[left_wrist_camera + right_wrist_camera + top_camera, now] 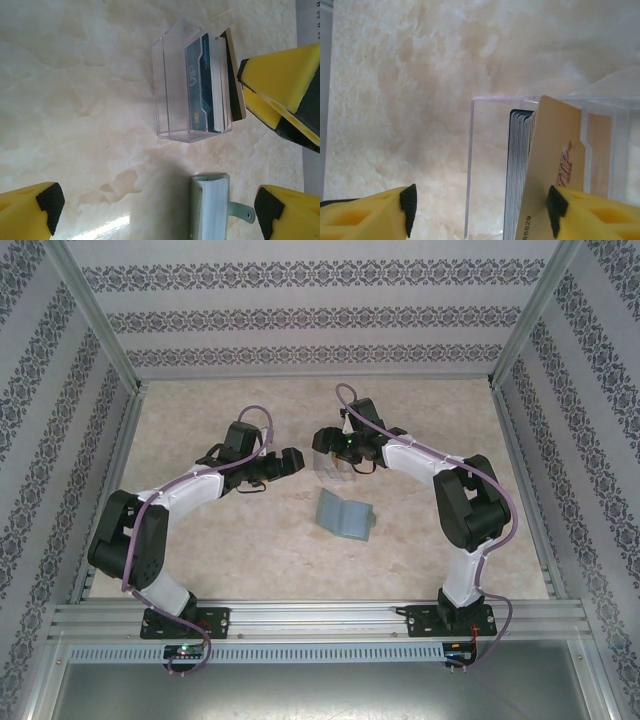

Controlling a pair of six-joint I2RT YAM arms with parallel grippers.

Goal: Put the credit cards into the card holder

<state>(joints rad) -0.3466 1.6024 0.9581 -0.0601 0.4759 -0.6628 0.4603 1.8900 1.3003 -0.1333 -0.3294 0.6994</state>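
Note:
A clear plastic box stands on the marble table, with several credit cards (pixel 517 170) standing on edge inside it. A gold credit card (pixel 552 150) sticks up above the stack and leans on one pad of my right gripper (pixel 482 209). That gripper hovers right over the box, jaws apart, the other pad well clear of the cards. In the left wrist view the box (pixel 172 90) shows a blue card (pixel 200 85) and the gold card (pixel 235 80). My left gripper (pixel 159 207) is open and holds nothing, just left of the box.
The card holder, a sage-green folding wallet (pixel 345 515), lies half open just in front of the box, its strap (pixel 242 212) near my left gripper's right finger. Patterned walls and metal rails close the table on three sides.

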